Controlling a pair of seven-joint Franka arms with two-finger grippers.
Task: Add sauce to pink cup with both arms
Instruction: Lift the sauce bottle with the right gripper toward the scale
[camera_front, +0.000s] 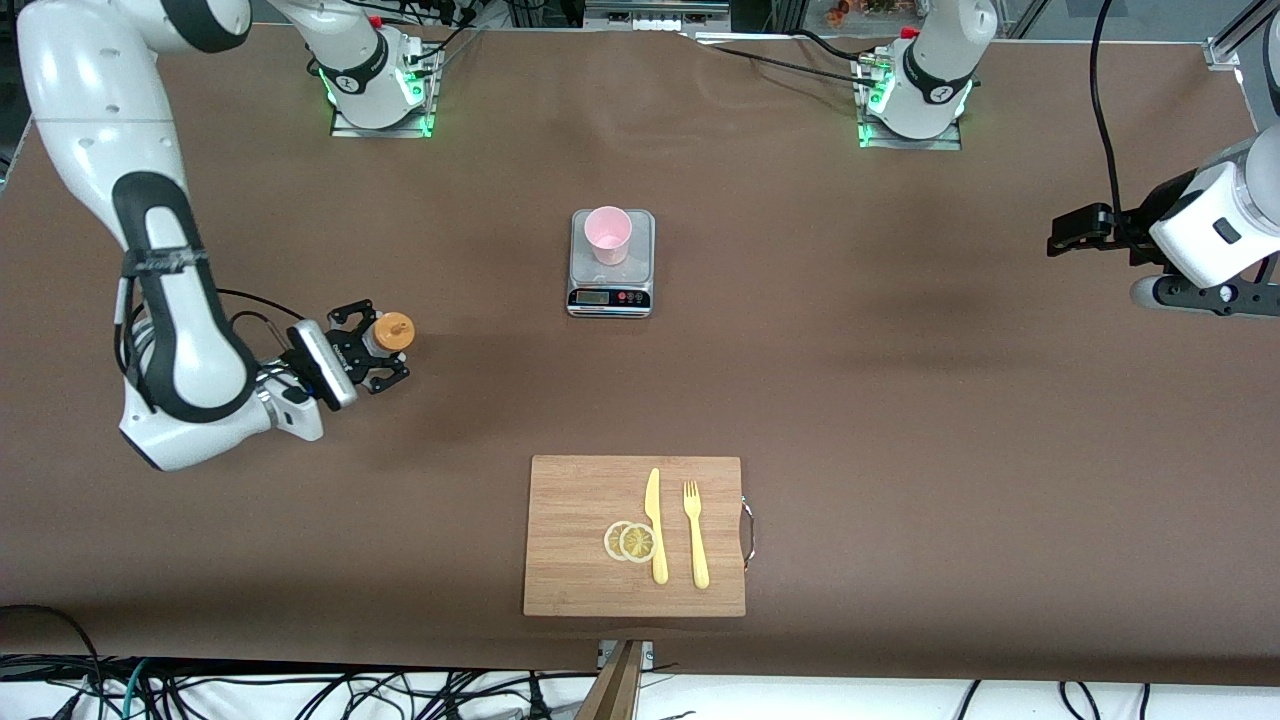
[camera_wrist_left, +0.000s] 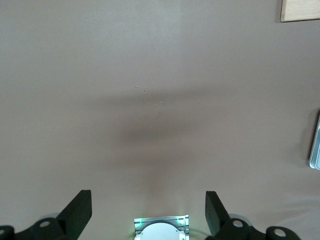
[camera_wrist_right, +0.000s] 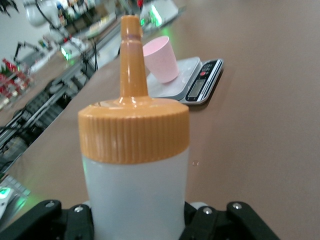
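Observation:
The sauce bottle (camera_front: 391, 336), whitish with an orange nozzle cap, is held in the air toward the right arm's end of the table. My right gripper (camera_front: 377, 347) is shut on its body from the side. In the right wrist view the bottle (camera_wrist_right: 135, 165) fills the middle, with the gripper (camera_wrist_right: 135, 222) clamped low on it. The pink cup (camera_front: 608, 235) stands upright on a small scale (camera_front: 611, 290) mid-table, and the cup (camera_wrist_right: 161, 59) also shows past the nozzle. My left gripper (camera_front: 1072, 230) waits open over the left arm's end of the table; in its wrist view the gripper (camera_wrist_left: 147, 210) holds nothing.
A wooden cutting board (camera_front: 570, 535) lies nearer the front camera than the scale, carrying a yellow knife (camera_front: 655, 525), a yellow fork (camera_front: 695, 535) and two lemon slices (camera_front: 630, 541). The arm bases (camera_front: 380, 95) stand along the table's back edge.

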